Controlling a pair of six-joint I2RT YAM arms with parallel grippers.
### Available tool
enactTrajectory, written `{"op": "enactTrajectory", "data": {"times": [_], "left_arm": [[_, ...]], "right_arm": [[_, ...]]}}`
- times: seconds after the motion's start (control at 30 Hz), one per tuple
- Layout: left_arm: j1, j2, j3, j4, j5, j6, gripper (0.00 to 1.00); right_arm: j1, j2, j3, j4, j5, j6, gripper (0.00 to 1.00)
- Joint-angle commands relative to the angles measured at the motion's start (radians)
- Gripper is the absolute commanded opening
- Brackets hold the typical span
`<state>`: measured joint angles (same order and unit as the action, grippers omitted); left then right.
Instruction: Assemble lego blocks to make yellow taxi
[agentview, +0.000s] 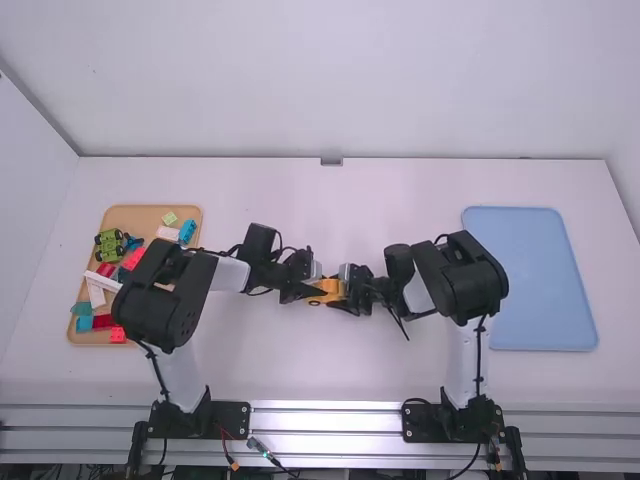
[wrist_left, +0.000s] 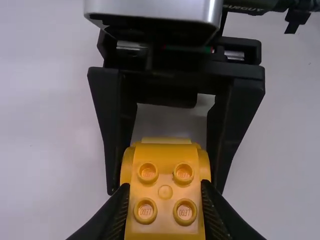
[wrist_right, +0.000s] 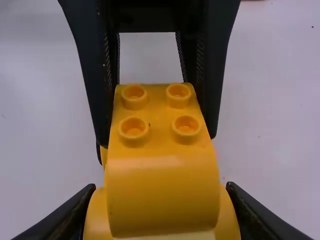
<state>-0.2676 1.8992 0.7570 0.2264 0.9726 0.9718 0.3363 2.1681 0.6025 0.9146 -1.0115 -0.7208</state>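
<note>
Taxi (agentview: 329, 287): at mid-width of the bench (agentview: 330, 375), yellow blocks apparently mated. Left gripper (wrist_left: 164, 200) and right gripper (wrist_right: 161, 200): each closed on the taxi. Remaining, presumably: verify seating, release, set down.

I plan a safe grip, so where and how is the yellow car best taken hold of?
Probably the yellow car at a studded end, from that end, one finger per side: its sides look fairly straight there, while studs stick up on top.

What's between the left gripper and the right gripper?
The yellow block assembly, held from both sides; the high view shows it between the left gripper and the right gripper.
</note>
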Motion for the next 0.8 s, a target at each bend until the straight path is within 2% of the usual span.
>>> {"op": "enactTrajectory", "data": {"times": [0.0, 0.23, 0.37, 0.4, 0.43, 0.53, 0.57, 0.77], "left_arm": [[-0.047, 0.067, -0.038, -0.028, -0.17, 0.014, 0.02], [-0.047, 0.101, -0.044, -0.031, -0.256, -0.017, 0.02], [-0.047, 0.1, -0.044, -0.023, -0.235, -0.014, 0.02], [-0.047, 0.1, -0.044, -0.018, -0.225, -0.013, 0.04], [-0.046, 0.1, -0.044, -0.012, -0.216, -0.014, 0.14], [-0.047, 0.1, -0.042, -0.001, -0.203, -0.014, 0.17], [-0.047, 0.1, -0.04, -0.003, -0.203, -0.014, 0.23], [-0.046, 0.1, -0.031, -0.008, -0.196, -0.016, 0.34]], "right_arm": [[0.023, 0.011, 0.006, -0.005, 0.014, 0.016, 0.53], [0.024, 0.011, 0.006, -0.006, 0.017, 0.014, 0.53], [0.023, 0.011, 0.005, -0.006, 0.017, 0.014, 0.53], [0.023, 0.011, 0.005, -0.006, 0.018, 0.014, 0.53], [0.023, 0.011, 0.005, -0.006, 0.018, 0.014, 0.53], [0.023, 0.011, 0.005, -0.005, 0.018, 0.014, 0.53], [0.023, 0.011, 0.005, -0.006, 0.017, 0.015, 0.53], [0.023, 0.011, 0.003, -0.006, 0.018, 0.014, 0.53]]}}
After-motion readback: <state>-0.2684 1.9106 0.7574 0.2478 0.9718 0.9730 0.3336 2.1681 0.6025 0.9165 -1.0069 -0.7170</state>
